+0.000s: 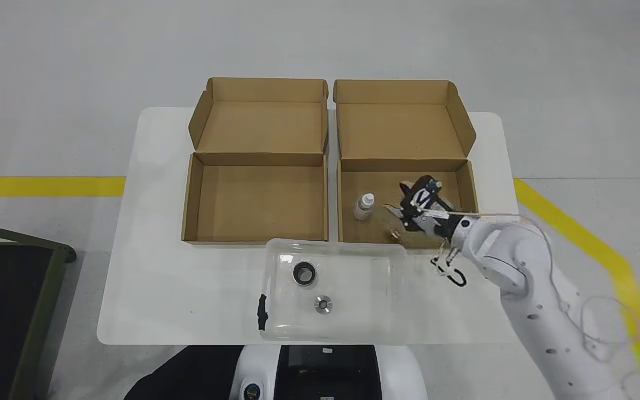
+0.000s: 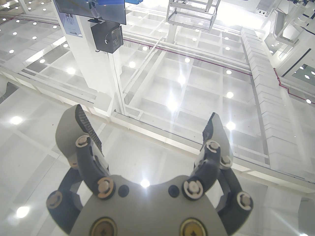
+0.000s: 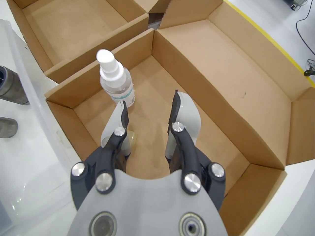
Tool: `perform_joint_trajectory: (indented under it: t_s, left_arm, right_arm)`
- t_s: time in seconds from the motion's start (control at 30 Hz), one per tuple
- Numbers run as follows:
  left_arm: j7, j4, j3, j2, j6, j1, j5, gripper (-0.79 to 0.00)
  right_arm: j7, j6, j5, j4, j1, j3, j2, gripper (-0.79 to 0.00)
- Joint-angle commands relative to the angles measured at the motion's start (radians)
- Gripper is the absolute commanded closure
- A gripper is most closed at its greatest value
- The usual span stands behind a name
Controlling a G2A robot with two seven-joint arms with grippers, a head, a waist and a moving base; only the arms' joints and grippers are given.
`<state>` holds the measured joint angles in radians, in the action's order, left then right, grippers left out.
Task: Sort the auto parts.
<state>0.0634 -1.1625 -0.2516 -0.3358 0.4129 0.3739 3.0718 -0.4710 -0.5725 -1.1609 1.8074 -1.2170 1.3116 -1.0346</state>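
A hollow grey metal cylinder (image 1: pixel 304 271) and a smaller metal plug (image 1: pixel 322 304) lay in a clear plastic tub (image 1: pixel 330 243) at lower centre of the top view. Above it, the right cardboard box (image 1: pixel 455 185) held an upright clear spray bottle (image 1: pixel 363 207). The right pincer (image 3: pixel 150 106) hung beside the bottle, fingers apart. The left pincer (image 2: pixel 146 114), also apart, faced a ceiling.

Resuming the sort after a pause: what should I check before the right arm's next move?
1. Grip: right tool open, empty: ok.
2. Placed: spray bottle upright in right box: ok.
3. Target: left box open: ok.
4. Source: clear bin emptied: not ok; metal sleeve and smaller metal part lie inside.
5. Other arm: left tool open, aimed at ceiling: ok.
6. Identity of small pale item beneath right tool: cannot tell.
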Motion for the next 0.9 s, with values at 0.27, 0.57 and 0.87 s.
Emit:
perform_joint_trajectory:
  t_s: [0.27, 0.57, 0.87]
  left_arm:
    - [0.0, 0.0, 0.0, 0.0, 0.0, 0.0, 0.0, -0.785]
    - [0.0, 0.0, 0.0, 0.0, 0.0, 0.0, 0.0, -0.785]
    - [0.0, 0.0, 0.0, 0.0, 0.0, 0.0, 0.0, -0.785]
  right_arm:
    - [-0.034, -0.072, 0.051, 0.215, -0.103, 0.047, 0.015, -0.329]
    - [-0.062, -0.139, 0.028, 0.345, -0.153, 0.005, 0.021, -0.339]
    - [-0.076, -0.197, -0.001, 0.316, -0.144, -0.12, 0.017, -0.336]
